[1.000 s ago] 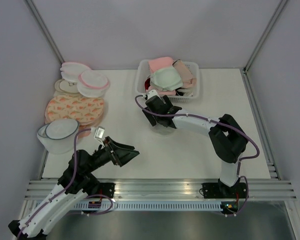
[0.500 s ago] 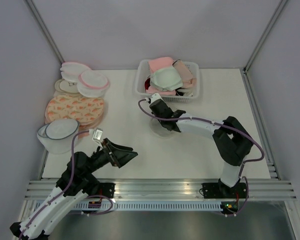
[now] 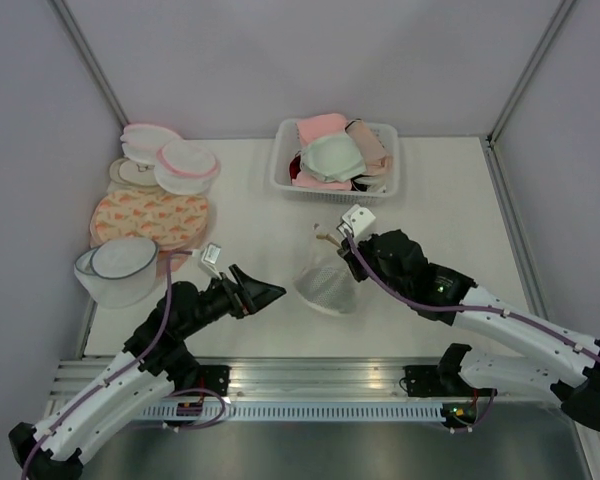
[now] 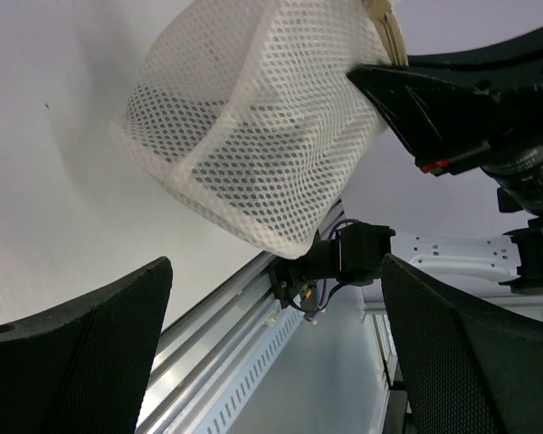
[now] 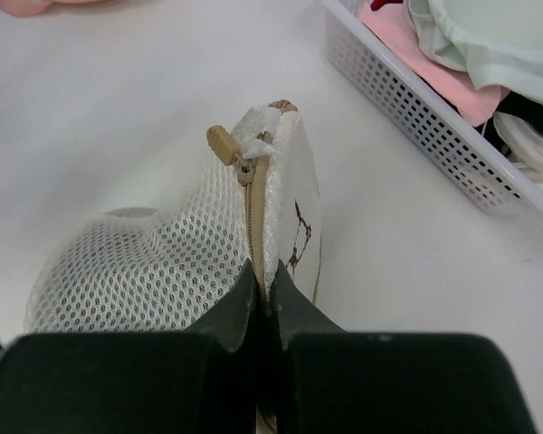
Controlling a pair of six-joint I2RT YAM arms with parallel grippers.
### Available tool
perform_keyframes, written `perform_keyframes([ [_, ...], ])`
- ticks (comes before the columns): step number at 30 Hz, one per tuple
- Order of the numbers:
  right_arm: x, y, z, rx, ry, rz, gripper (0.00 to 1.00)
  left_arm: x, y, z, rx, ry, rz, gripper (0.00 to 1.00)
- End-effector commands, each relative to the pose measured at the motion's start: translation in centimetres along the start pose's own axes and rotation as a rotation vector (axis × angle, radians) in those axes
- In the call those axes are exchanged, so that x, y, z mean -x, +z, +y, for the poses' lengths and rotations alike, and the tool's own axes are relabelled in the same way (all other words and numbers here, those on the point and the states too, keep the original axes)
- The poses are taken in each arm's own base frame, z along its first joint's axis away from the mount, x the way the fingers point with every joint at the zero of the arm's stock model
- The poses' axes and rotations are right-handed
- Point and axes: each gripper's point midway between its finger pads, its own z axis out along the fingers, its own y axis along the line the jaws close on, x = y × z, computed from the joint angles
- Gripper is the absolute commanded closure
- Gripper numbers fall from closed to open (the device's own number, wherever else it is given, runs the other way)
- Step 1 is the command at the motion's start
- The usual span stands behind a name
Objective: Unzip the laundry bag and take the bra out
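The laundry bag point(image 3: 325, 282) is a small white mesh pouch, held up over mid-table. My right gripper point(image 3: 351, 262) is shut on its rim. In the right wrist view the jaws point(image 5: 264, 276) pinch the seam beside the tan zipper, between the mesh point(image 5: 145, 262) and the cream lid point(image 5: 300, 226) with its line drawing. The tan zipper pull point(image 5: 221, 145) sticks up at the far end. My left gripper point(image 3: 267, 292) stands open just left of the bag, apart from it; the mesh body point(image 4: 253, 136) hangs ahead of its fingers point(image 4: 81, 353). The bra is hidden; only grey shading shows through the mesh.
A white basket point(image 3: 389, 178) of pink, cream and pale green bras stands at the back. Flat discs point(image 3: 150, 215) are stacked at the left, with a dark-rimmed mesh tub point(image 3: 120, 268) in front of them. A metal rail point(image 3: 310, 378) runs along the near edge.
My right gripper shut on the bag near the basket and drew it toward the near edge, lifting it up. My left gripper moved only slightly, still open.
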Motion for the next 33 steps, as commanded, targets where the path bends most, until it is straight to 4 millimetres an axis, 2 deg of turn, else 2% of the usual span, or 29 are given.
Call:
perform_keyframes([
  [1, -1.0, -1.6, 0.8, 0.018, 0.034, 0.013, 1.0, 2.0, 0.4, -5.8, -0.16, -0.042, -0.009, 0.0],
  [3, -0.9, -2.4, 1.5, 0.034, 0.044, -0.01, 1.0, 3.2, 0.6, -7.2, -0.192, -0.046, -0.044, 0.0],
  [6, -1.8, -2.9, 2.2, 0.044, 0.027, 0.002, 1.0, 5.3, 0.3, -10.9, -0.258, -0.06, -0.082, 0.0],
  [8, -2.3, -3.1, 2.2, 0.019, 0.02, 0.015, 1.0, 6.0, 0.5, -11.8, -0.26, -0.104, -0.084, 0.0],
  [9, -2.3, -3.3, 2.8, 0.028, 0.015, 0.012, 1.0, 6.4, 0.5, -12.7, -0.271, -0.12, -0.087, 0.0],
  [11, -2.3, -3.6, 2.9, 0.003, 0.008, 0.004, 1.0, 6.2, 1.4, -12.7, -0.253, -0.204, -0.049, 0.0],
  [13, -2.5, -4.0, 4.1, 0.015, -0.014, 0.0, 1.0, 5.3, 1.8, -13.6, -0.282, -0.274, 0.029, 0.0],
  [14, -2.5, -4.1, 3.8, -0.02, -0.026, -0.004, 1.0, 4.6, 2.9, -12.9, -0.253, -0.301, 0.072, 0.0],
  [15, -2.6, -4.4, 4.9, -0.002, -0.05, -0.007, 1.0, 3.8, 3.0, -13.0, -0.259, -0.319, 0.126, 0.0],
  [17, -2.8, -4.7, 4.9, -0.041, -0.075, -0.007, 1.0, 3.1, 3.6, -12.4, -0.234, -0.367, 0.167, 0.0],
  [18, -2.8, -5.0, 5.8, -0.024, -0.092, -0.015, 1.0, 2.7, 4.0, -11.7, -0.212, -0.383, 0.182, 0.0],
  [23, -2.6, -6.2, 6.1, -0.08, -0.127, -0.042, 0.99, 2.6, 3.6, -10.4, -0.144, -0.439, 0.182, 0.0],
  [26, -2.8, -6.9, 6.7, -0.102, -0.171, -0.067, 1.0, 2.6, 3.5, -8.9, -0.092, -0.482, 0.181, 0.01],
  [29, -3.2, -6.9, 6.7, -0.151, -0.215, -0.062, 1.0, 1.7, 3.7, -8.4, -0.093, -0.531, 0.227, 0.02],
  [31, -3.3, -7.1, 6.9, -0.174, -0.237, -0.072, 1.0, 0.6, 4.4, -7.1, -0.064, -0.576, 0.269, 0.03],
  [33, -3.6, -7.3, 7.6, -0.164, -0.257, -0.08, 1.0, 0.0, 4.5, -7.1, -0.083, -0.577, 0.31, 0.05],
])
